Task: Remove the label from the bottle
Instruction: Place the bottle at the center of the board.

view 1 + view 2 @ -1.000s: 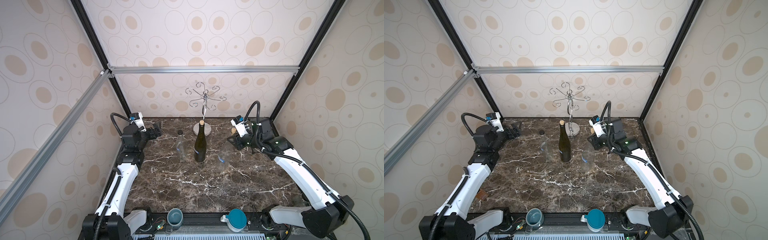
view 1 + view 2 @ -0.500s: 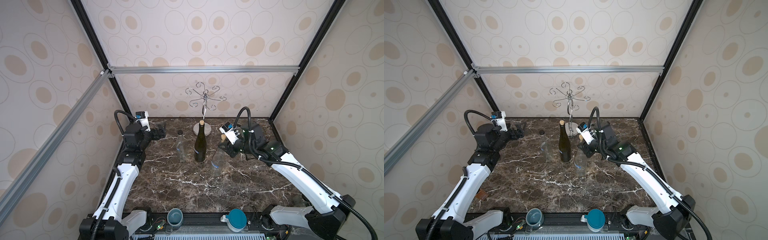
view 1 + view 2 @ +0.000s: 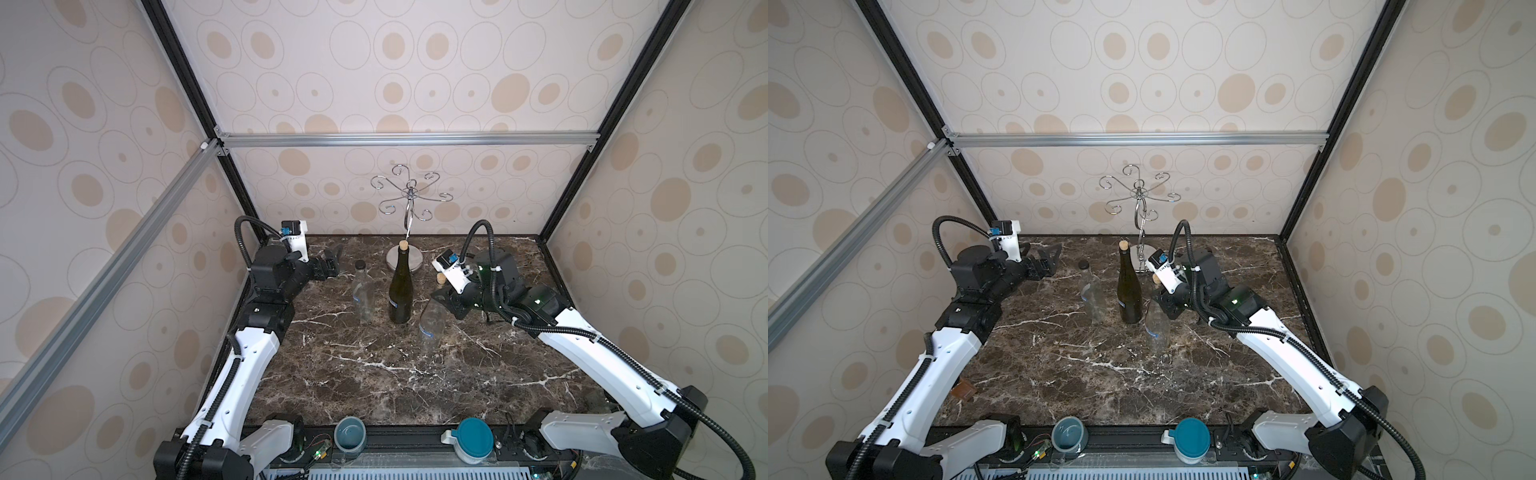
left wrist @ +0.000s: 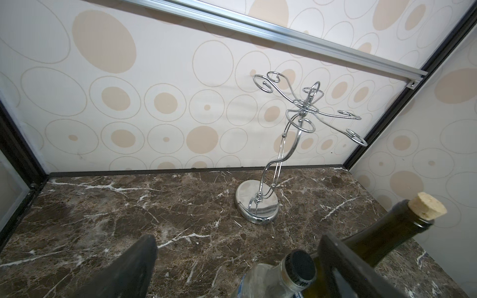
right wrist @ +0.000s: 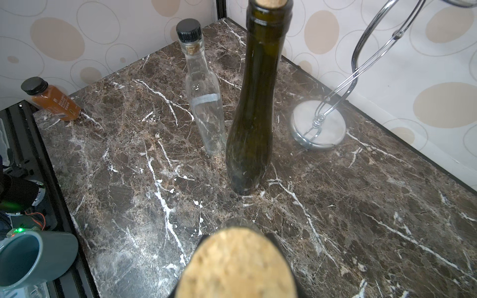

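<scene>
Presently pinches the neck of the clear bottle (image 3: 431, 320) with the right end effector (image 3: 445, 300), jaws pressed in on it just below the cork stopper (image 3: 439, 277). In the right wrist view, shows that cork large and blurred between the two black fingers.

Sets this bottle at about 4 o'clock of the dark green wine bottle (image 3: 400, 291), just beside it but apart, near the middle of the desk (image 3: 374, 386). Cannot tell whether its base touches the marble. Carries the blue label (image 3: 424, 331) as a band around the lower body, visible in both top views.

Holds the left end effector (image 3: 334, 259) spread wide and empty at about 10 o'clock on the desk, near the black-capped glass bottle (image 3: 360, 291) without touching it. In the left wrist view, catches that bottle's cap (image 4: 299, 268) close to one finger.

Stands the wine bottle upright and corked, a little toward 12 o'clock from centre, with the black-capped bottle at its 9 o'clock.

Shows the chrome wire stand (image 3: 417, 261) at 12 o'clock by the far wall, behind the wine bottle.

Along the front rail: grey-blue mug (image 3: 350, 434) at 7 o'clock, teal-lidded jug (image 3: 471, 438) at 5 o'clock.

At the desk's edge around 8 o'clock: small orange bottle (image 5: 51, 100) with a black cap.
</scene>
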Robot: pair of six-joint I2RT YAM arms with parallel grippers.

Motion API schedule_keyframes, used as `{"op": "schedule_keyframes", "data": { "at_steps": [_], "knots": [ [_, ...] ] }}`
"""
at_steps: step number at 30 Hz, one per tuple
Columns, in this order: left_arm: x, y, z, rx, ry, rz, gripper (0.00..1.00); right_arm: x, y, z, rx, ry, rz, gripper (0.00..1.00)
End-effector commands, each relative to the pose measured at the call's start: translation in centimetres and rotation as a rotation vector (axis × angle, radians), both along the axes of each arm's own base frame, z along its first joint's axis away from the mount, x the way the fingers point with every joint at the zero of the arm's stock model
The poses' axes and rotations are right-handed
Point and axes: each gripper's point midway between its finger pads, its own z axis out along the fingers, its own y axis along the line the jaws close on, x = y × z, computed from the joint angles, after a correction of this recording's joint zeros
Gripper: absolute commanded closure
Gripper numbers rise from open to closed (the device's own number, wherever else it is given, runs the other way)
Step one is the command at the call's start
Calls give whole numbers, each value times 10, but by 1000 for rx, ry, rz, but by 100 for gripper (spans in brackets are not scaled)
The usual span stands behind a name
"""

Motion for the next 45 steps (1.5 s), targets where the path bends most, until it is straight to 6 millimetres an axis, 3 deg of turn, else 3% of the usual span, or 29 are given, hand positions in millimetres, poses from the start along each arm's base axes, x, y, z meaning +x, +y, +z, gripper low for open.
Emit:
{"op": "schedule_keyframes", "data": {
  "at_steps": [1,16,23,31,36,41,45],
  "knots": [
    [-5,-6,22,14,-51,-31,2,1,6,11,29,-57,24,68],
    [-6,-15,15,41,-40,-70,1,-5,5,15,44,-25,22,45],
    [-13,-29,15,74,-55,-167,0,-15,-1,31,64,8,7,35],
    [-24,-31,24,82,-86,-194,0,-32,-16,56,80,-1,-8,23],
    [-44,-47,33,70,-113,-305,0,-33,-30,76,125,19,-33,19],
    [-67,-54,45,71,-135,-350,0,-13,-64,102,290,57,-155,16],
    [-96,-78,52,50,-152,-492,2,3,-88,101,337,85,-243,10]
  ]
}}
